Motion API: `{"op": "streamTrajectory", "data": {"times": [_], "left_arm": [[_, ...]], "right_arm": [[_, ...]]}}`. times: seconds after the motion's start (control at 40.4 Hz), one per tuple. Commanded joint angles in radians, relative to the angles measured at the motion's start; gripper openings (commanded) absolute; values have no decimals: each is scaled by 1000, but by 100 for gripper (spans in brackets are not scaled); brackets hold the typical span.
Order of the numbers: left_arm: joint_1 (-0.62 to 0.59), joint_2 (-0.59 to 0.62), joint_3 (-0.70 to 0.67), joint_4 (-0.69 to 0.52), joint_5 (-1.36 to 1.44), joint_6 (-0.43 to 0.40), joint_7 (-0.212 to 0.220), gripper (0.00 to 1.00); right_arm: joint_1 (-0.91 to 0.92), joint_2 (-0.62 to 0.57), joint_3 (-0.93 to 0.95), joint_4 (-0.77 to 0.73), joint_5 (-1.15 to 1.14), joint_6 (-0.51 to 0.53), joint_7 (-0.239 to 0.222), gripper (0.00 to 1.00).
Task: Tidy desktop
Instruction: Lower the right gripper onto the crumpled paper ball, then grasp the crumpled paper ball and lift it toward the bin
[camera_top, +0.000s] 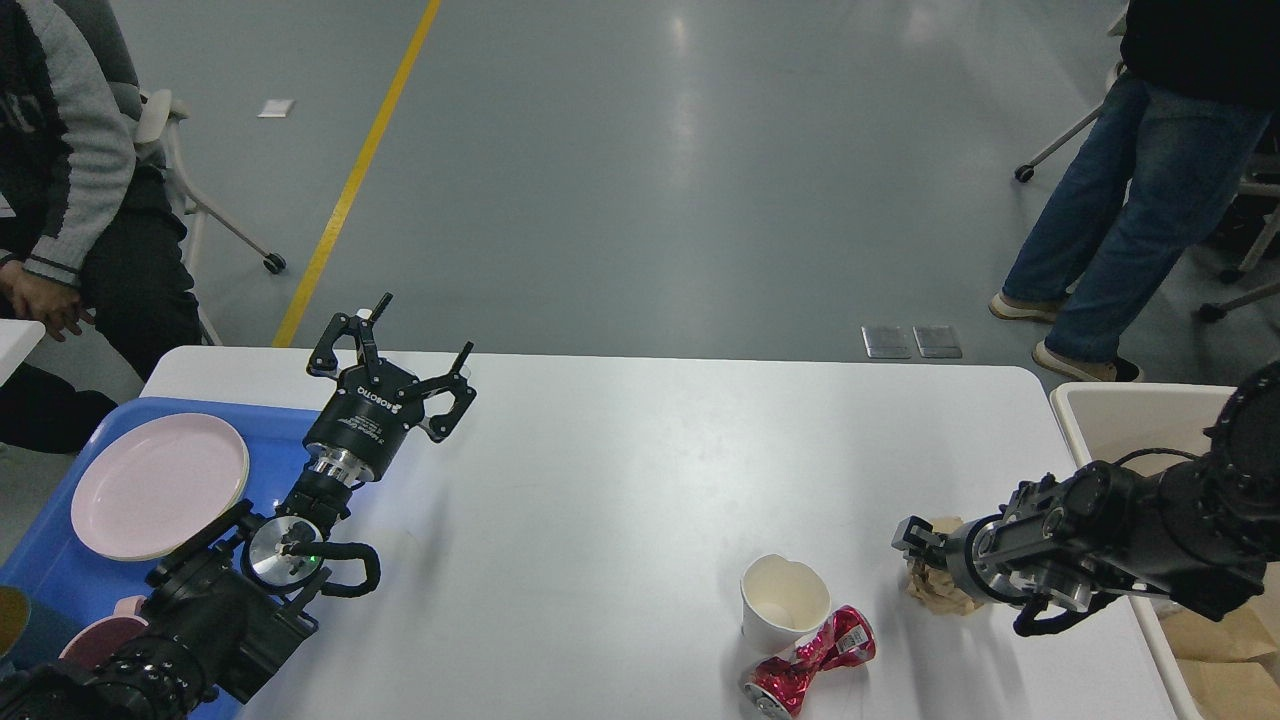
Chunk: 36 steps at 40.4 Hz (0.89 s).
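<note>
The white desktop (620, 480) holds a crumpled brown paper ball (937, 594) near its right edge, a white paper cup (783, 600) and a crushed red can (812, 658) at the front. My right gripper (922, 556) reaches in from the right, down against the paper ball and covering most of it. It is dark and seen from the side, and its fingers cannot be clearly told apart. My left gripper (424, 324) stands open above the table's far left, with nothing between its fingers.
A blue tray (45, 560) at the left edge carries a pink plate (158, 483) and bowls. A cream bin (1120, 410) stands just right of the table. One person (70, 200) sits at far left; another (1130, 230) stands at far right.
</note>
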<state>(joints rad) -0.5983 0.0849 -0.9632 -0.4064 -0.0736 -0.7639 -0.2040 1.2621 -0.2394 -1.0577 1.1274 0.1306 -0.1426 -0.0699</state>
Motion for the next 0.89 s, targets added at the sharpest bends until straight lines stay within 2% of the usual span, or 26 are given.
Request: {"op": "streamTrajectory", "data": {"times": [0.0, 0.371, 0.47, 0.593, 0.668, 0.717, 0.816, 0.865], "left_arm": [[0, 1, 0, 1, 0, 0, 0, 97], [0, 0, 0, 0, 0, 0, 0, 97], [0, 0, 0, 0, 0, 0, 0, 97], [0, 0, 0, 0, 0, 0, 0, 97], [0, 1, 0, 0, 0, 0, 0, 97], [0, 0, 0, 0, 0, 0, 0, 97], [0, 1, 0, 0, 0, 0, 0, 97], [0, 1, 0, 1, 0, 0, 0, 97]], "right_arm": [[-1, 0, 1, 5, 0, -11, -1, 0], [54, -15, 4, 57, -2, -22, -1, 0], [117, -46, 4, 124, -5, -17, -1, 0], [287, -133, -1, 265, -19, 8, -1, 0], [462, -190, -7, 341, -20, 105, -1, 0], [644, -227, -7, 365, -20, 327, -1, 0], [799, -228, -4, 376, -16, 584, -1, 0], [858, -219, -4, 400, -16, 671, -2, 0]]}}
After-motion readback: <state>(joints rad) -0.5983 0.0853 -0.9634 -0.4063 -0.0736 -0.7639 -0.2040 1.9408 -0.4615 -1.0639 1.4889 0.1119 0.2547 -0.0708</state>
